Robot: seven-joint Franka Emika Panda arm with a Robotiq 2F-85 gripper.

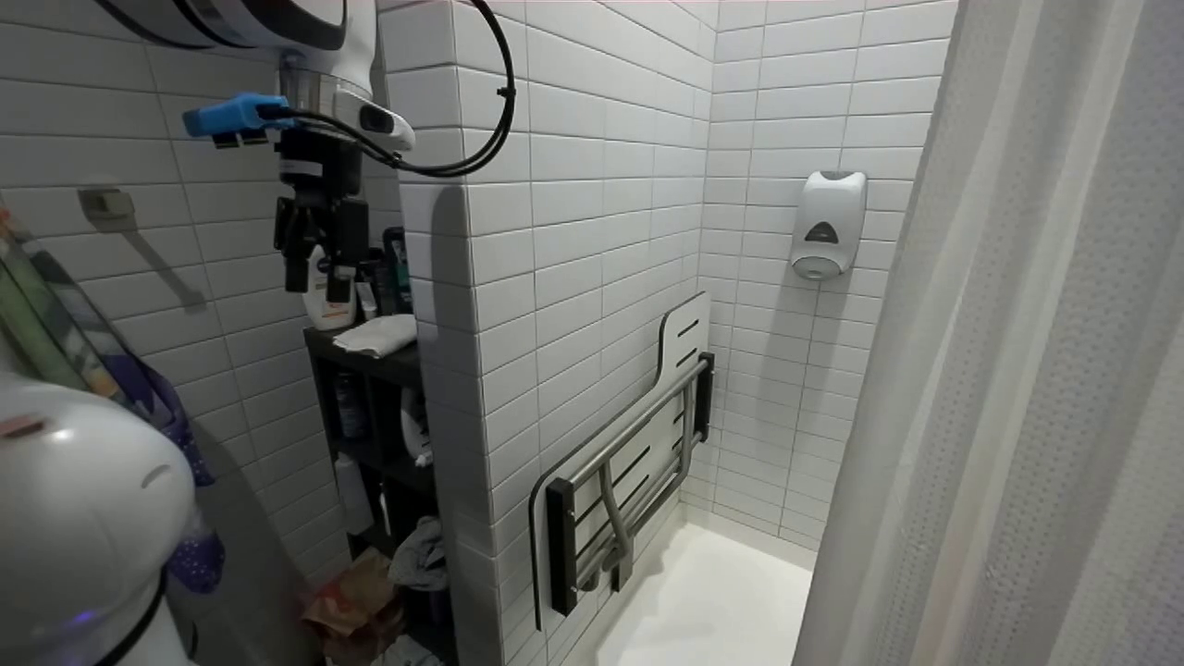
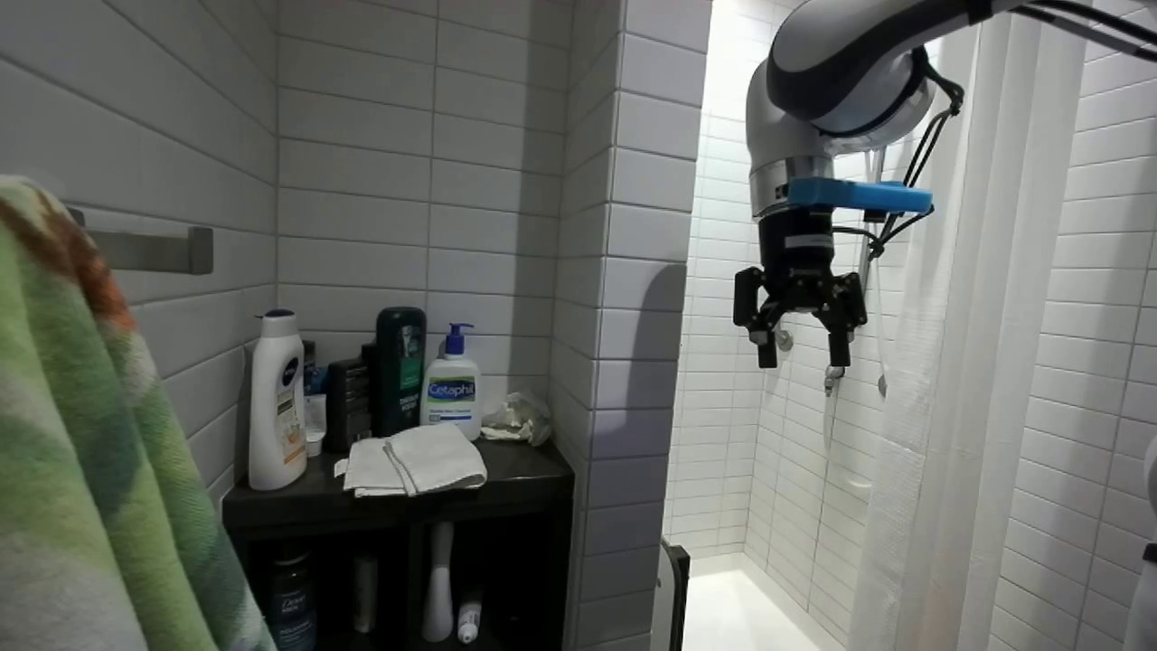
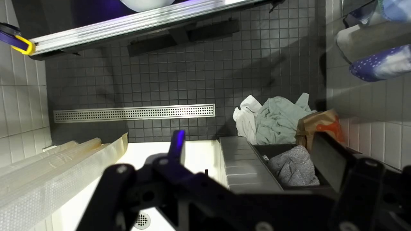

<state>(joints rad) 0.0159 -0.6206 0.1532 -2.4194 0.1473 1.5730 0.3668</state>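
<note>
My gripper (image 2: 804,353) hangs in the air with its fingers pointing down, spread apart and nothing between them. It is beside the tiled wall end, touching nothing that I can see. A dark shelf (image 2: 529,461) stands beyond that wall end. On its top lie a folded white cloth (image 2: 420,459), a white lotion bottle (image 2: 277,407), a green bottle (image 2: 400,371), a Cetaphil pump bottle (image 2: 452,393) and crumpled plastic (image 2: 519,418). In the wrist view the open fingers frame a grey cloth (image 3: 297,166) in a dark compartment far below.
A tiled wall end (image 1: 444,324) juts out between shelf and shower. A folded shower seat (image 1: 638,472), soap dispenser (image 1: 830,227) and white curtain (image 1: 999,370) are in the shower area. Cloths (image 3: 277,120) and a paper bag (image 3: 321,125) lie low down. A colourful towel (image 2: 90,434) hangs nearby.
</note>
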